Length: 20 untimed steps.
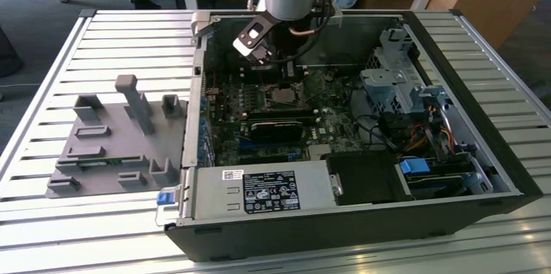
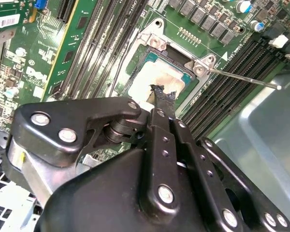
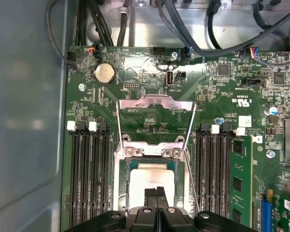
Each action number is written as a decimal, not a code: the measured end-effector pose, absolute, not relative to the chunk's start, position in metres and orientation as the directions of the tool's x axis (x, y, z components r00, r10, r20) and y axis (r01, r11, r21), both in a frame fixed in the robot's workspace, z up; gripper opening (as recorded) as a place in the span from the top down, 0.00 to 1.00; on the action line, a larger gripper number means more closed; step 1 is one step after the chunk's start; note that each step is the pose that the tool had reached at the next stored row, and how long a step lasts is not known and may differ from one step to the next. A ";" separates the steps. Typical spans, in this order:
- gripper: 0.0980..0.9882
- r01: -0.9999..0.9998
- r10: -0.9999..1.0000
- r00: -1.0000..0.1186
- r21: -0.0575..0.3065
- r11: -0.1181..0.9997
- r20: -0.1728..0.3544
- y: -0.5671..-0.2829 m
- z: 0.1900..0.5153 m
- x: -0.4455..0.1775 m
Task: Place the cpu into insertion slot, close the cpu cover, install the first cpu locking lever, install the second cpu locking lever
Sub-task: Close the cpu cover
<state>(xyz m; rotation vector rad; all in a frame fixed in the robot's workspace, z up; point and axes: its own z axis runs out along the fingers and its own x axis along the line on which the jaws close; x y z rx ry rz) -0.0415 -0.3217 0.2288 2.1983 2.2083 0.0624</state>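
The cpu (image 3: 152,175) lies flat in the insertion slot (image 3: 127,181), its pale metal face up. In the second wrist view the cpu (image 2: 147,79) sits just under my gripper (image 2: 162,94). My gripper (image 3: 158,193) is shut, fingertips together over the chip's middle, nothing seen between them. The cpu cover (image 3: 154,102) stands swung open beyond the slot, a silver frame with a cut-out centre. One thin wire lever (image 3: 192,186) (image 2: 241,79) sticks up free beside the slot. In the exterior view my gripper (image 1: 288,84) hangs inside the open case over the slot (image 1: 283,98).
Long black memory slots (image 3: 89,179) flank the socket on both sides. A black card (image 1: 275,129) lies near the socket, a power supply (image 1: 262,190) at the case front, a drive cage (image 1: 391,87) with cables on the exterior view's right. A grey fixture (image 1: 112,138) stands left of the case.
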 end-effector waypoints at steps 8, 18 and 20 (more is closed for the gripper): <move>0.99 0.999 1.000 -0.005 0.046 0.004 0.011 -0.322 0.247 -0.041; 0.99 0.999 1.000 -0.005 0.046 0.004 0.011 -0.322 0.258 -0.039; 0.99 0.999 1.000 -0.005 0.045 0.004 0.011 -0.322 0.258 -0.035</move>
